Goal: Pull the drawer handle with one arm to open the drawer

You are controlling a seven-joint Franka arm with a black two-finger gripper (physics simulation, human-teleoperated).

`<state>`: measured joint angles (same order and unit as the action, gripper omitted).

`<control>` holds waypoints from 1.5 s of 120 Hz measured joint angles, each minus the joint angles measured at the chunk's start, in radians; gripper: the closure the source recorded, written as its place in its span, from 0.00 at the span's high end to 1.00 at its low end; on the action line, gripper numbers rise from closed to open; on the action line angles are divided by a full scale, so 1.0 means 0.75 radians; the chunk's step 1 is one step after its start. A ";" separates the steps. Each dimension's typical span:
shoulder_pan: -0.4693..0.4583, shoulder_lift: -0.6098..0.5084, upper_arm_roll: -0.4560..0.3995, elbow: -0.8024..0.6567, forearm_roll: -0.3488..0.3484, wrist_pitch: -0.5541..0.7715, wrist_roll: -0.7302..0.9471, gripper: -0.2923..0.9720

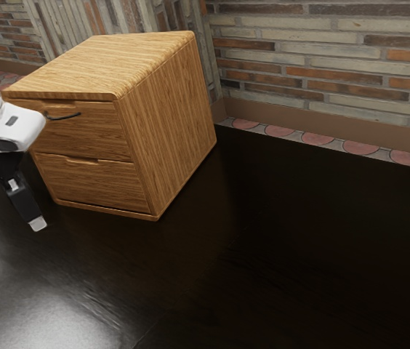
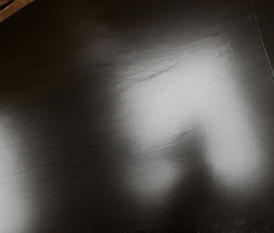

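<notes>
Wooden cabinet [image 1: 169,116] with black handle [image 1: 63,115]; bare tabletop [image 1: 278,254] toward the exterior view's right; tool [image 1: 34,218] low beside it, opening unclear.

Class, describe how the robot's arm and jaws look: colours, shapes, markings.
The arm has a rounded white shell with a small grey slot and a dark round inset. Beneath it the jaws are black and slim, ending in a pale grey tip.

Light wood-grain cabinet [image 1: 169,123] stands upright at far left of scene, front face turned toward near left. Its top drawer [image 1: 81,134] sits flush, reads as closed. Thin black wire handle [image 1: 63,115] lies near drawer's upper edge.
</notes>
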<state>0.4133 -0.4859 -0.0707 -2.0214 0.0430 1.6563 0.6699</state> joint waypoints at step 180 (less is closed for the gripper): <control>0.580 0.320 -0.394 0.333 -0.207 0.242 1.233 0.77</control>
<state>0.8480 -0.2456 -0.3660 -1.7713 -0.1123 1.8380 1.5947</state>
